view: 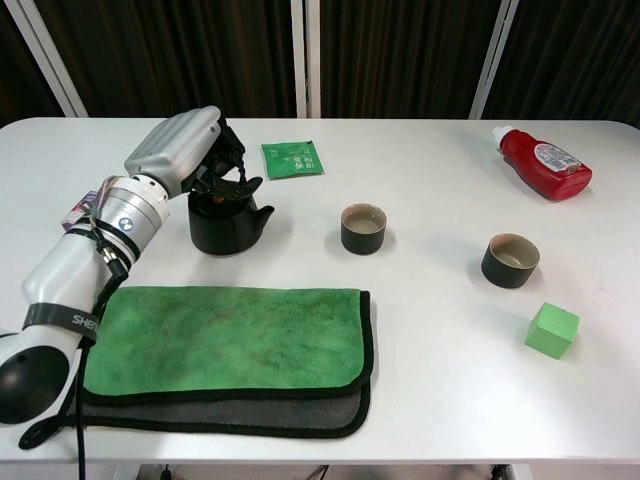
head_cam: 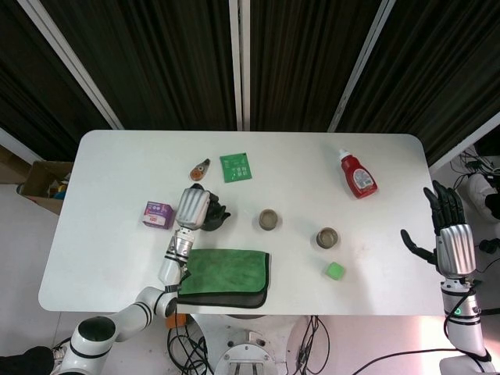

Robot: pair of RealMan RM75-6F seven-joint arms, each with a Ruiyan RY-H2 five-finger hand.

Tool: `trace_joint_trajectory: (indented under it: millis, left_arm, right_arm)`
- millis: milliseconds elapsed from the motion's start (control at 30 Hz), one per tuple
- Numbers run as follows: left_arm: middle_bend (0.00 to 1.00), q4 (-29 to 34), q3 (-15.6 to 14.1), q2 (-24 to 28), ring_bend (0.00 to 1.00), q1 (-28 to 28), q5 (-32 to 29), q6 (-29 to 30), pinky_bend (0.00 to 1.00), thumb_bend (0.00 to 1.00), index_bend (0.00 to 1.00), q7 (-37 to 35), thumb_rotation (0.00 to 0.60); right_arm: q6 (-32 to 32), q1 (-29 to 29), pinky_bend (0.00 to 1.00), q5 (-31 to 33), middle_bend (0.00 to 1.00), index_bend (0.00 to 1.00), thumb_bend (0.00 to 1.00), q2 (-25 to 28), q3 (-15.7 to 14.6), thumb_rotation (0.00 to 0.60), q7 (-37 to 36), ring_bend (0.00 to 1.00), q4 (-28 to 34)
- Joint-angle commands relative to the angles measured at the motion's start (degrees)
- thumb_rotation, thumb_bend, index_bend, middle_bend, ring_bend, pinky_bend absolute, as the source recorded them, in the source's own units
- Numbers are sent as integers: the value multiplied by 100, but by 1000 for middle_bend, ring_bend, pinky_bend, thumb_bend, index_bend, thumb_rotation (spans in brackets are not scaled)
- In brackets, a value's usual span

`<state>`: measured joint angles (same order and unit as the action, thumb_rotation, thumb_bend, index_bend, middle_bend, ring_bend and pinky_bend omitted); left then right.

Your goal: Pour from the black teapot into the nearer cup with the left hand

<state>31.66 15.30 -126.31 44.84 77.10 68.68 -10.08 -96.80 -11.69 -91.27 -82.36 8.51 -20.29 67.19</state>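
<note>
White table (head_cam: 109, 258), dark curtains behind. Teapot (view: 228, 226) stands upright on the table, just beyond the green cloth (view: 228, 335). Left hand (view: 190, 150) rests on top of the teapot, fingers curled over its lid and handle; firm grip cannot be confirmed. Nearer cup (view: 510, 260) sits right, far cup (view: 363, 228) centre. Right hand (head_cam: 451, 230) hangs off the table edge, fingers spread, holding nothing.

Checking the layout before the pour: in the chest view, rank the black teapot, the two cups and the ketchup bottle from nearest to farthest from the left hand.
1. Black teapot: directly under the left hand.
2. Middle cup: right of the teapot.
3. Right-hand cup: farther right, closer to the table's front edge.
4. Ketchup bottle: far right, at the back.
</note>
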Motion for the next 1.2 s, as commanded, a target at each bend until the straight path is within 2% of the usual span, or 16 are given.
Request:
trace_joint_trajectory:
  millis: [33, 267, 367, 433, 633, 767, 867, 1200]
  left_arm:
    - [1000, -5, 2, -4, 1000, -6, 1, 0, 436, 121, 1000, -15, 600]
    - [1000, 39, 7, 18, 990, -18, 10, -21, 433, 57, 999, -93, 578]
    - [996, 50, -5, 30, 977, -34, 33, -7, 437, 45, 980, -209, 500]
    - [987, 44, -13, 34, 968, -45, 37, -20, 438, 41, 967, -255, 468]
    - [977, 42, -7, 35, 957, -59, 33, -50, 437, 39, 958, -339, 439]
    - [960, 53, -2, 49, 941, -58, 55, -24, 432, 39, 934, -449, 344]
    - [946, 50, -26, 61, 928, -67, 93, 15, 433, 40, 912, -501, 298]
    - [895, -38, -107, 47, 864, -64, 181, 32, 436, 47, 802, -498, 276]
  right_arm:
    - [-4, 5, 0, 4, 0, 0, 230, 1, 0, 600, -4, 0, 0]
    - [-12, 12, 0, 1, 0, 0, 230, 4, -5, 600, -3, 0, -1]
    - [-9, 12, 0, -3, 0, 0, 230, 1, -9, 600, 3, 0, 1]
    - [-8, 12, 0, -5, 0, 0, 231, 0, -12, 600, 7, 0, 4]
    - [-4, 9, 0, -9, 0, 0, 230, -3, -13, 600, 20, 0, 11]
    - [-10, 11, 0, -13, 0, 0, 231, -2, -15, 600, 30, 0, 17]
    - [-10, 14, 0, -9, 0, 0, 230, 5, -13, 600, 29, 0, 20]
    - [-16, 10, 0, -13, 0, 0, 231, 15, -6, 600, 26, 0, 30]
